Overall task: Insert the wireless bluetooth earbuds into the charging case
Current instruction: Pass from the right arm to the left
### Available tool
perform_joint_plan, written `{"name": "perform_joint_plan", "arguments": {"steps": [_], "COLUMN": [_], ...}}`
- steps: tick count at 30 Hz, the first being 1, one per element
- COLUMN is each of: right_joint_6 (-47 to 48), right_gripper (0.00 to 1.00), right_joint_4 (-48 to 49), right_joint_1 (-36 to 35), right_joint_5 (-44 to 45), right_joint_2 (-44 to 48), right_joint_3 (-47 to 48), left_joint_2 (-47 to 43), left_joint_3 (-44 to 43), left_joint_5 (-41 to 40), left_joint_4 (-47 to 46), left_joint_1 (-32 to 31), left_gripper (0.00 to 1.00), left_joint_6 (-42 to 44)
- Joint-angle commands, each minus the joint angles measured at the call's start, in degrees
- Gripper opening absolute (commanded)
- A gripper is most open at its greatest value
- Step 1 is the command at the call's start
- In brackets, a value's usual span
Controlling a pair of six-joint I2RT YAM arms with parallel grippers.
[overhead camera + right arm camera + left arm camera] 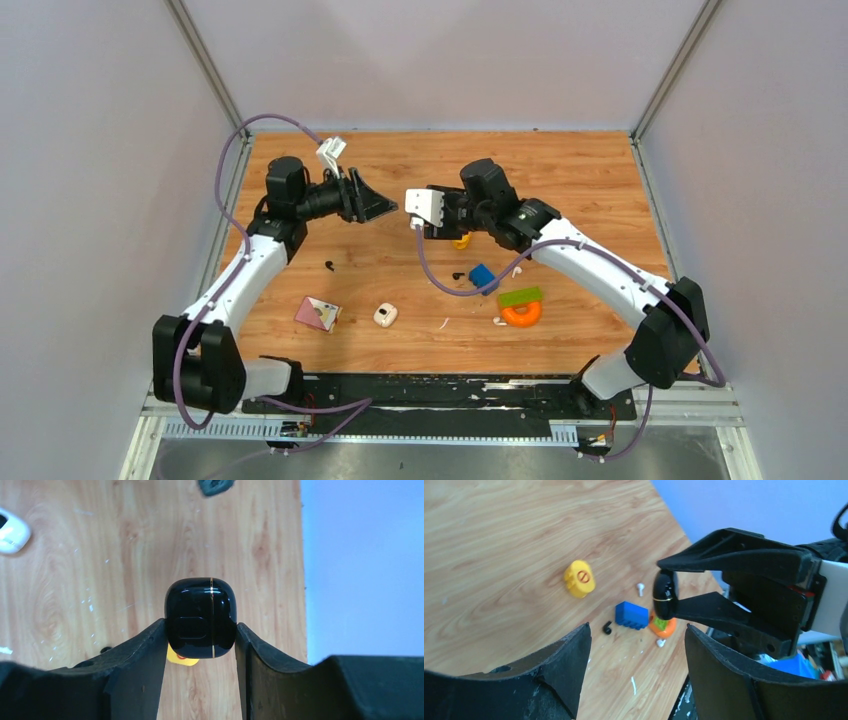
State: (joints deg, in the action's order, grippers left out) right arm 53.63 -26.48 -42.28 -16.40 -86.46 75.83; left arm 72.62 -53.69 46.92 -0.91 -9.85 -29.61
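one case (200,600): black, closed, pinched in my r gripper (200,624)
my l gripper (636,630): fingers apart, empty, facing case

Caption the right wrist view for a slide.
Right gripper clamps the black charging case above the wooden table.

We see a table (570,180) of pale wood grain, smooth with a low sheen and flecked with white scuffs. The black case (200,617) looks to us like glossy hard plastic, mirror-smooth, with a thin gold metallic line along its seam. The right gripper (200,624) and left gripper (637,627) have matt black fingers (135,680), faintly grainy and rough at the edges. The yellow block (579,578) and blue brick (631,615) look like smooth plastic; the white case (385,315) is glossy.
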Motion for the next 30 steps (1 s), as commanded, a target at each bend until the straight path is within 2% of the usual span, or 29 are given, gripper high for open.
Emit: {"name": "perform_joint_plan", "arguments": {"steps": [1,8,12,20,30], "right_joint_6": [-5.23,-7.10,-7.21,-7.65,-7.09], "right_gripper": [0.41,0.40,0.41,0.41,0.41], "right_joint_4": [8.87,10.28,11.19,13.22,14.15], "right_joint_1": [-0.08,-0.08,-0.23,-0.27,-0.26], "right_joint_5": [3.70,2.98,1.30,-0.22,-0.18], "right_joint_2": [1.01,-0.29,-0.14,1.62,1.29], "right_joint_3": [-2.11,1.33,1.49,-1.03,-0.82], "left_joint_2": [3.64,6.91,9.21,13.26,16.47], "left_joint_3": [-1.85,-5.14,-6.40,-8.27,-11.34], "left_joint_5": [10.40,9.81,8.81,9.10,11.79], "left_joint_4": [-13.29,-9.74,-8.79,-10.28,-10.16], "left_joint_1": [-1.21,-5.09,-6.18,-7.25,-9.17], "left_gripper": [0.75,0.76,0.63,0.61,0.49], "left_joint_6": [-6.83,-3.36,-3.18,-4.70,-3.55]}}
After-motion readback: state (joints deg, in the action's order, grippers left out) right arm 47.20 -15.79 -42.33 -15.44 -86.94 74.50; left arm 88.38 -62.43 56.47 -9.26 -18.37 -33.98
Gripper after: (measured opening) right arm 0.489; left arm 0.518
